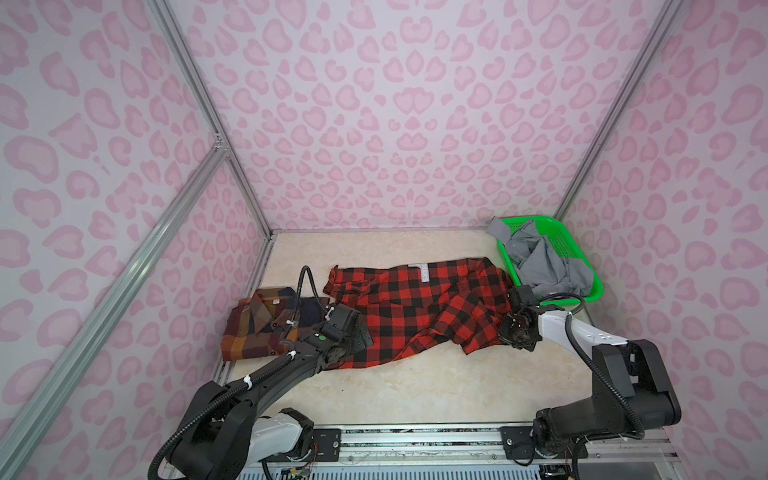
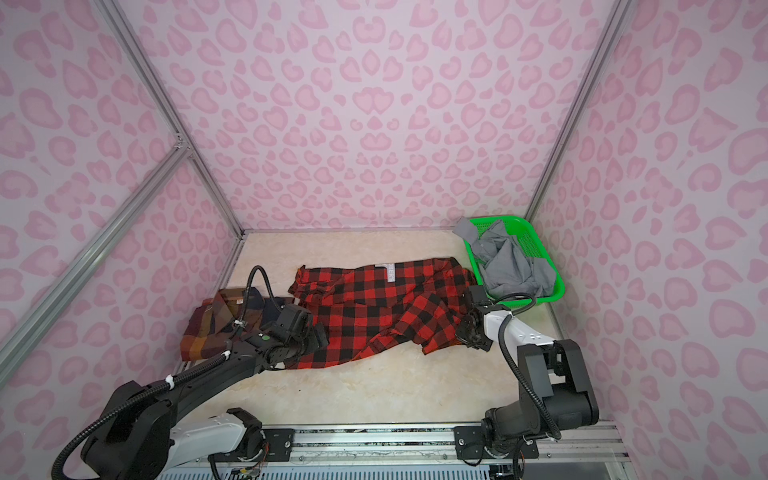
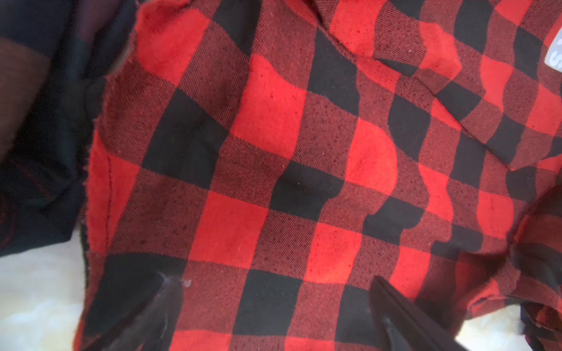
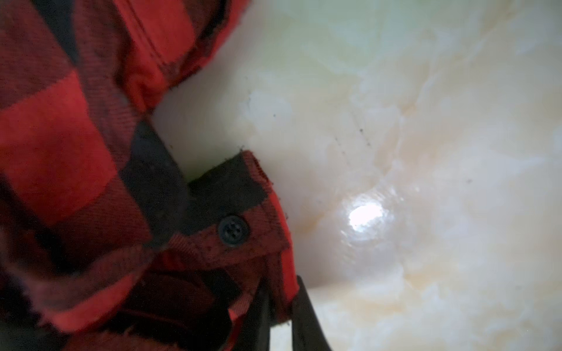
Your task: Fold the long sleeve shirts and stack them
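Note:
The red-and-black check flannel [image 1: 415, 316] [image 2: 382, 307] lies spread and rumpled across the middle of the table, its grey label [image 1: 424, 272] at the far edge. My left gripper [image 1: 365, 336] [image 3: 273, 304] hovers open over the flannel's left part, fingers [image 3: 164, 307] wide apart with nothing between them. My right gripper [image 1: 503, 334] [image 4: 282, 304] is shut on the flannel's right edge, close to a buttoned cuff [image 4: 234, 231]. The brown-orange-navy plaid shirt [image 1: 257, 328] [image 2: 216, 328] lies folded at the left. The grey shirt [image 1: 544, 262] [image 2: 511, 262] is bunched in the basket.
A green plastic basket [image 1: 566, 243] [image 2: 530, 239] stands at the back right corner. Pink patterned walls with aluminium posts close in three sides. The arms' mounting rail [image 1: 415, 440] runs along the front edge. Bare cream tabletop [image 1: 436, 386] shows in front of the flannel.

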